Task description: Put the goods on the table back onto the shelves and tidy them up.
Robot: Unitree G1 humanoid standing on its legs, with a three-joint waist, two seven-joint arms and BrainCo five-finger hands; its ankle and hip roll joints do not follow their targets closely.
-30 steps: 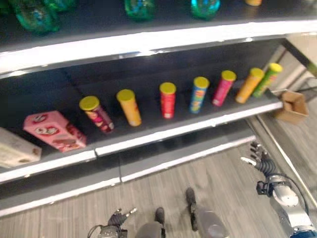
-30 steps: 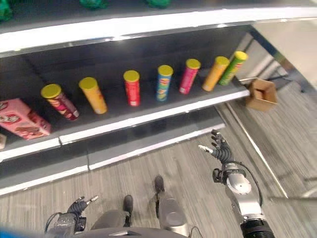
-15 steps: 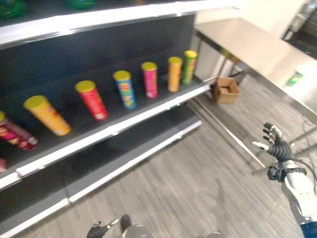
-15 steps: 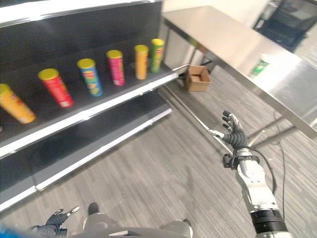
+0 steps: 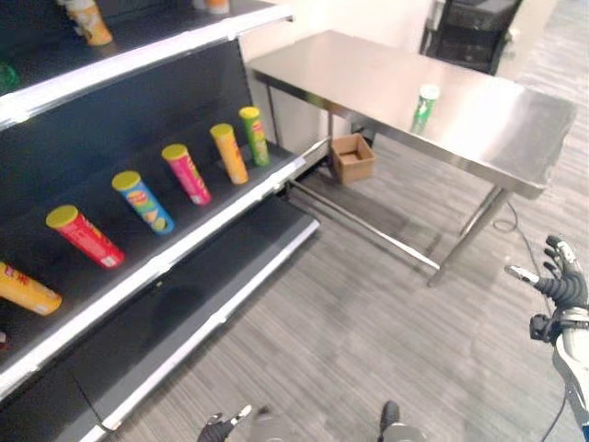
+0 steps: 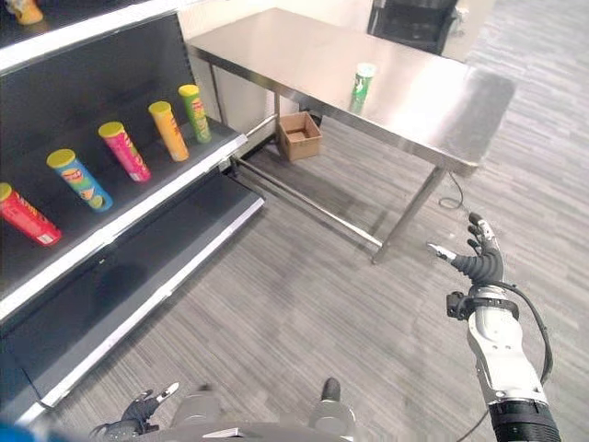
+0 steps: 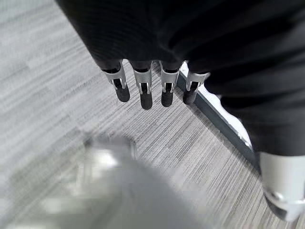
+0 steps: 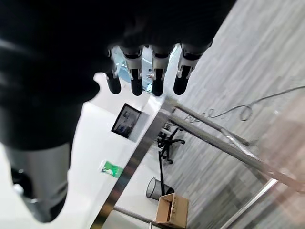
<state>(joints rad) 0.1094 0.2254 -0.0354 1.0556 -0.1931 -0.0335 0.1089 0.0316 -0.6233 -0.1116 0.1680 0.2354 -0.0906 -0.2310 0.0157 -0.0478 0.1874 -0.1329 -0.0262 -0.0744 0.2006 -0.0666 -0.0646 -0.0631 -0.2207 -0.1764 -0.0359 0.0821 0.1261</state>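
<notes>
— Where was the green canister point(image 5: 424, 107)?
— Upright on the steel surface point(image 5: 479, 129), at about one o'clock, alone. More canisters point(image 5: 230, 153) stood in a row on the shelf point(image 5: 161, 253) at ten o'clock.
— And the hands?
— The right hand point(image 6: 478, 262) hung at four o'clock over the floor point(image 5: 368, 313), fingers spread, empty. The left hand point(image 5: 217, 428) sat at six o'clock, fingers straight, holding nothing.

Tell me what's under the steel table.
Under the table, a small open cardboard box sits on the floor by the legs. The tabletop hides whatever lies further back.
</notes>
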